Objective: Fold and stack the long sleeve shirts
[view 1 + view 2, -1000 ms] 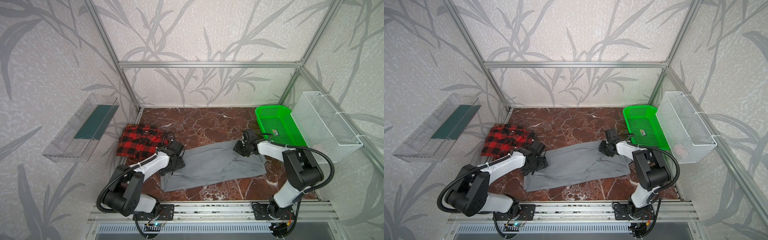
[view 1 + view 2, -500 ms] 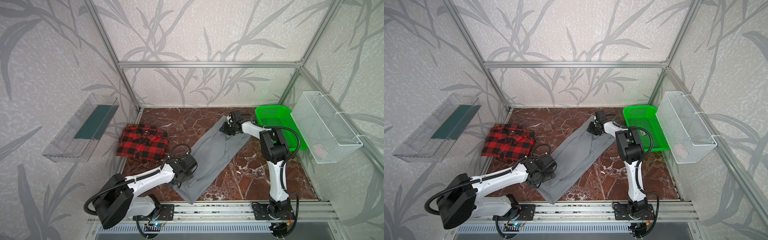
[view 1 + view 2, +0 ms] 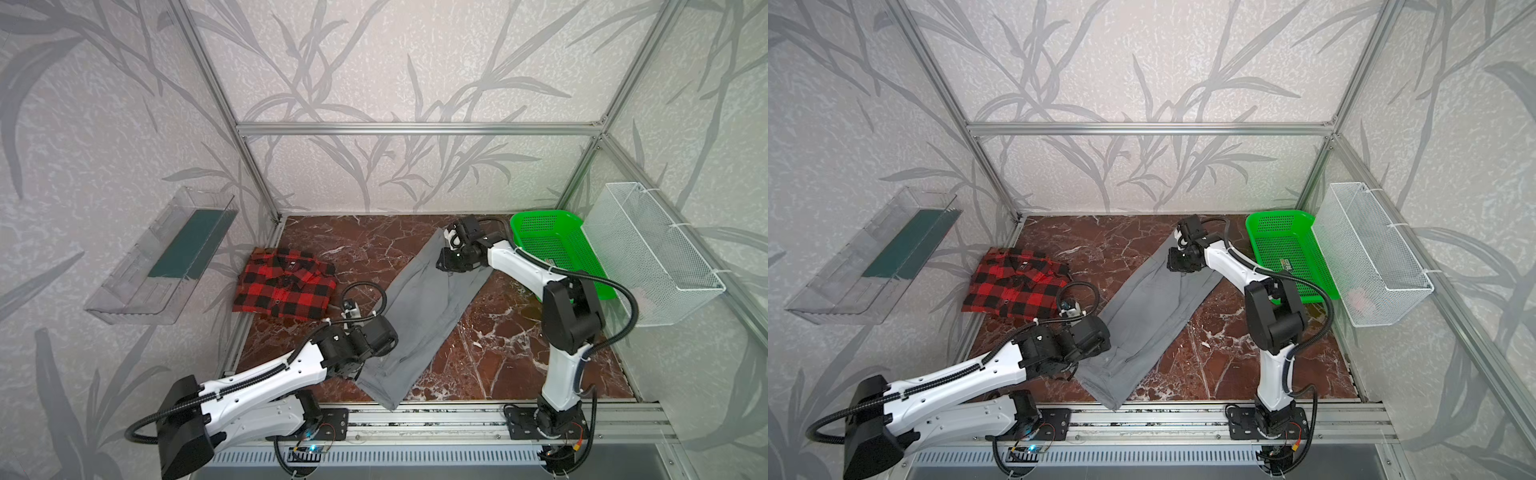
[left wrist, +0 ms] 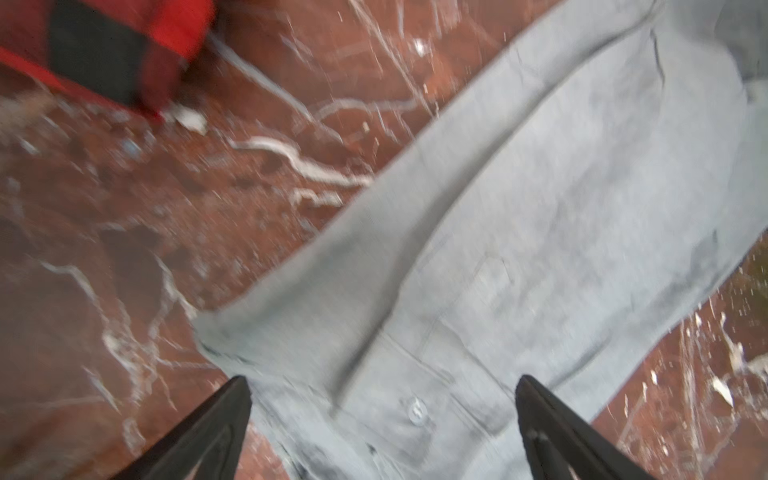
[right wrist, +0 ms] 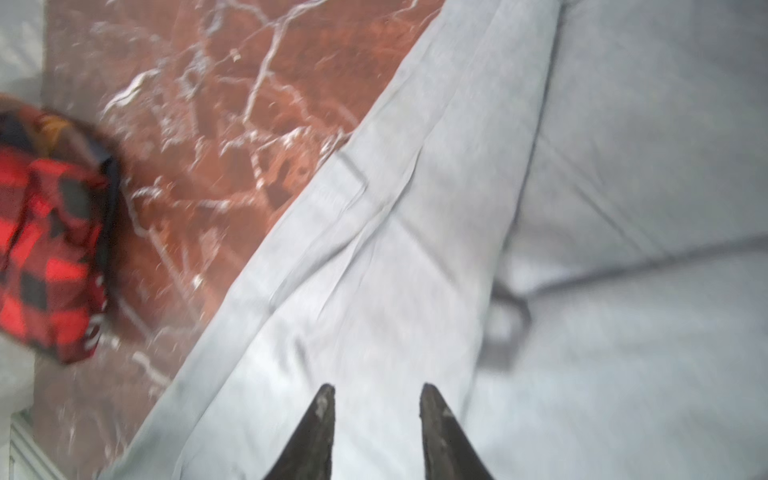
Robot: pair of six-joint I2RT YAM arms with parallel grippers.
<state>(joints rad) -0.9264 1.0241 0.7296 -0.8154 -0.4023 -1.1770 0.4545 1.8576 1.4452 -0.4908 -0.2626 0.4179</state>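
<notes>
The light gray shirt (image 3: 432,307) (image 3: 1150,307) lies as a long folded strip, running diagonally from the back right to the table's front edge. The red-and-black plaid shirt (image 3: 286,282) (image 3: 1017,282) lies folded at the left, apart from it. My left gripper (image 3: 384,347) (image 4: 382,380) is at the strip's near end, jaws wide open over the buttoned placket (image 4: 415,409). My right gripper (image 3: 446,266) (image 5: 376,388) is over the strip's far end. Its fingers stand a narrow gap apart, with flat gray cloth (image 5: 415,249) showing between them.
A green plastic basket (image 3: 540,216) stands at the back right, close behind my right arm. A white wire basket (image 3: 652,249) hangs on the right wall and a clear tray (image 3: 166,253) on the left wall. Brown marble shows on both sides of the strip.
The gray shirt has swung from lying across the table to a steep diagonal. My right gripper moved toward the back with its end; my left gripper rose near the front edge.
</notes>
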